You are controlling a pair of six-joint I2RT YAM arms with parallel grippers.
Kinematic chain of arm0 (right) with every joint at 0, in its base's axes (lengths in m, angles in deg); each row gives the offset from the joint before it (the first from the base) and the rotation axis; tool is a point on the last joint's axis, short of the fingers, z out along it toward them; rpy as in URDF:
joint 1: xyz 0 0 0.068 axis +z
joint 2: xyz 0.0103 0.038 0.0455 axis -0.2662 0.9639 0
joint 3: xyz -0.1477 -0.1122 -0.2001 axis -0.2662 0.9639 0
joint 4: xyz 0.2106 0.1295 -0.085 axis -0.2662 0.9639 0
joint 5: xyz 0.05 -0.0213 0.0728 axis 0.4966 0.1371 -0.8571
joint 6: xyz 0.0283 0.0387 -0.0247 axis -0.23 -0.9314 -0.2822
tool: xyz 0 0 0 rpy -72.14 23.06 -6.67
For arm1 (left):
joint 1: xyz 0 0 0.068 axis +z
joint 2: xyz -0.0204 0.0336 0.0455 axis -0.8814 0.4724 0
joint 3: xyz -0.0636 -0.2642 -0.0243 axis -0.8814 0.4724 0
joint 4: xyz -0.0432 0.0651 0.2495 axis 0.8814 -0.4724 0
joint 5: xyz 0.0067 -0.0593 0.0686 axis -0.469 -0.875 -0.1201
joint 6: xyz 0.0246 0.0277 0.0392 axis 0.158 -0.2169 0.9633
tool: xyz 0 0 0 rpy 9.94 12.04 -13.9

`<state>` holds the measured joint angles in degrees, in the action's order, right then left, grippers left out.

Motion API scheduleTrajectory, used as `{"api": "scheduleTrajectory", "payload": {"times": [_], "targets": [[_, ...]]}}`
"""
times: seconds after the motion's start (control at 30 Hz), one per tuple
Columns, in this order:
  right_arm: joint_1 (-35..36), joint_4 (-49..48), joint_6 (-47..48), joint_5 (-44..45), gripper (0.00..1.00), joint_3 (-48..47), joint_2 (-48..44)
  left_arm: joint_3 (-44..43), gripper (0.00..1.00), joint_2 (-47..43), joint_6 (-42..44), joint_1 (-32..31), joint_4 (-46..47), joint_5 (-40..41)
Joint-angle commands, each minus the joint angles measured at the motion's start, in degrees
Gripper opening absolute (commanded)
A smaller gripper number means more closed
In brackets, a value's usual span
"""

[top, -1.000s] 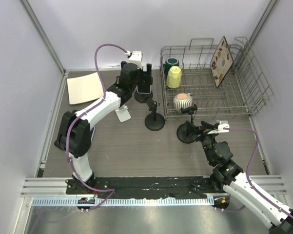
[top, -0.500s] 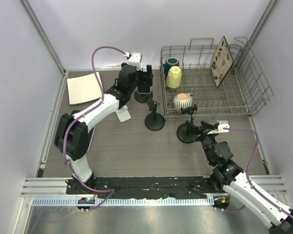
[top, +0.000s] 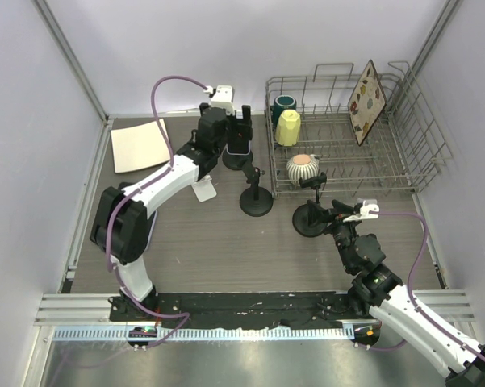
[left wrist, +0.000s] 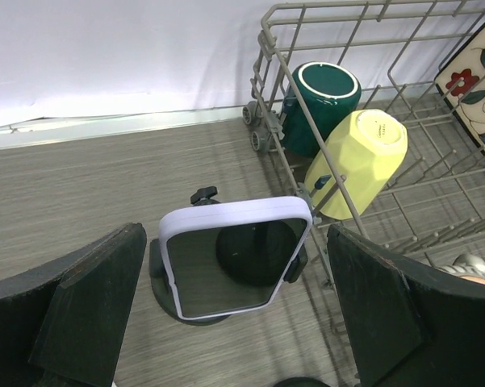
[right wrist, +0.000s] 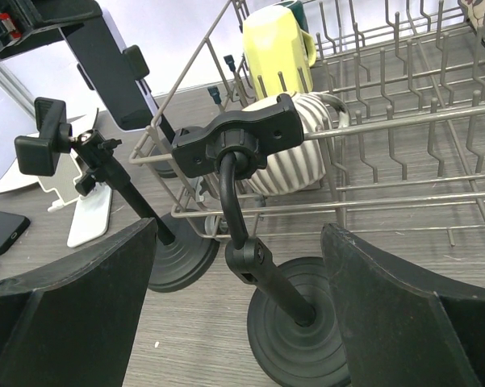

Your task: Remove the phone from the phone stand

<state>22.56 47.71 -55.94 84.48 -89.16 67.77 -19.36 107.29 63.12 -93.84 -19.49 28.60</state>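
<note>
Phone (left wrist: 236, 256) clamped in its stand (left wrist: 163, 286), table (top: 226, 242) 12 o'clock, dish rack (top: 403, 173) at its 3. Left fingers (left wrist: 89, 314) wide, flanking phone, no contact. Right fingers (right wrist: 73, 314) wide around second stand (right wrist: 294, 322).

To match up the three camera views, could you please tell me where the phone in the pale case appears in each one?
Top external: the phone is upper centre, just left of the yellow cup.
Left wrist: the phone is at the centre, screen facing the camera.
Right wrist: the phone is at upper left, tilted.
Shared landmark: the yellow cup, at right in the left wrist view and at top centre in the right wrist view.
</note>
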Motion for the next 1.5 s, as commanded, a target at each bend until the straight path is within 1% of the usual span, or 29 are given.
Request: {"api": "scheduleTrajectory", "payload": {"times": [0.0, 0.17, 0.3, 0.63, 0.7, 0.73, 0.77, 0.83, 0.87, 0.93, 0.97, 1.03, 1.07, 1.17, 1.37, 1.47], "targets": [[-0.2, -3.1, 0.0, -0.5, 0.88, -1.2, 0.9, -3.5, 1.00, 2.3, 1.5, -0.9, 2.8, 2.5], [-0.2, -3.2, 0.2, -0.6, 0.88, -1.3, 1.4, -4.9, 1.00, 4.1, 1.9, -1.7, 2.4, 8.6], [-0.2, -3.4, 0.0, -0.7, 0.88, -1.3, 1.6, -5.2, 1.00, 5.7, 1.7, -2.3, 2.7, 11.2], [-0.1, -3.5, 0.1, -1.0, 0.87, -1.2, 1.8, -7.1, 1.00, 8.0, -0.1, -2.7, 2.6, 13.0], [-0.2, -3.5, 0.1, -1.1, 0.87, -1.3, 1.7, -7.3, 0.97, 8.0, -0.6, -2.7, 2.8, 12.9], [-0.2, -3.5, 0.1, -1.1, 0.87, -1.3, 1.7, -7.4, 0.94, 8.0, -0.7, -2.7, 2.9, 12.8], [-0.2, -3.5, 0.2, -1.1, 0.87, -1.3, 1.7, -7.3, 0.88, 7.8, -0.9, -2.8, 2.9, 12.7], [-0.3, -3.4, 0.2, -1.1, 0.87, -1.3, 1.6, -7.2, 0.80, 7.4, -1.3, -2.8, 2.9, 12.2], [-0.3, -3.3, 0.4, -1.1, 0.87, -1.2, 1.5, -7.2, 0.72, 6.8, -1.4, -2.8, 2.8, 11.9], [-0.2, -3.3, 0.3, -1.0, 0.87, -1.2, 1.3, -6.8, 0.64, 5.9, -1.6, -2.8, 2.8, 11.1], [-0.1, -3.2, 0.3, -1.0, 0.87, -1.3, 1.2, -6.6, 0.55, 5.4, -1.6, -2.8, 2.8, 10.9], [-0.2, -3.2, 0.4, -1.0, 0.87, -1.3, 1.2, -6.4, 0.45, 3.9, -1.6, -2.7, 3.0, 10.4], [-0.2, -3.2, 0.5, -0.9, 0.87, -1.2, 1.2, -6.4, 0.35, 3.5, -1.3, -2.7, 3.2, 10.4], [-0.2, -3.1, 0.6, -1.1, 0.87, -1.4, 1.1, -6.5, 0.24, 1.6, 0.7, -2.7, 3.5, 10.9], [-0.2, -3.0, 1.0, -1.4, 0.87, -1.3, 0.6, -7.8, 0.16, -1.8, 5.1, -1.5, 4.6, 11.7], [-0.2, -3.0, 1.3, -1.8, 0.86, -1.3, 0.5, -8.6, 0.14, -4.4, 6.2, -0.5, 4.4, 11.8]]}}
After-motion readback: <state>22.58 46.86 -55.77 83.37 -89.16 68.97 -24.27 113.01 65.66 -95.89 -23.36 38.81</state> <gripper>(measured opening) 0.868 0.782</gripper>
